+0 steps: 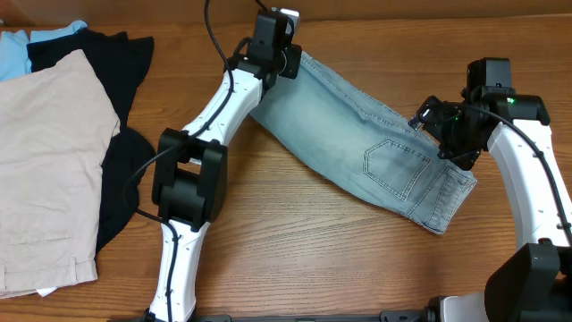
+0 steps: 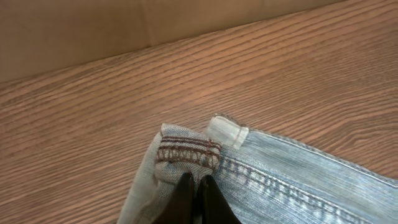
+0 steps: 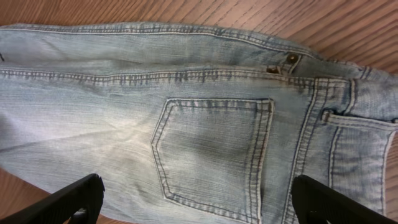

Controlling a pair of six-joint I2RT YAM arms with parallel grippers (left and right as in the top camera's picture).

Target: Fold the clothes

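- While the beige shorts (image 1: 45, 170) and black garment (image 1: 134, 63) lie heaped at the far left of the worktop (image 1: 304, 259), they are well apart from the work
- Further along, the left jaws are pinched shut on a hem corner (image 2: 186, 152) of the denim shorts (image 1: 357, 134); so small a bite could slip with the leg lifted
- At mid-worktop the denim shorts lie slanted, left end held up, back pocket (image 3: 211, 155) up
- At the right, the right jaws hang spread wide over that pocket, holding nothing; if only the left pulls, the cloth may drag and bunch instead of folding squarely
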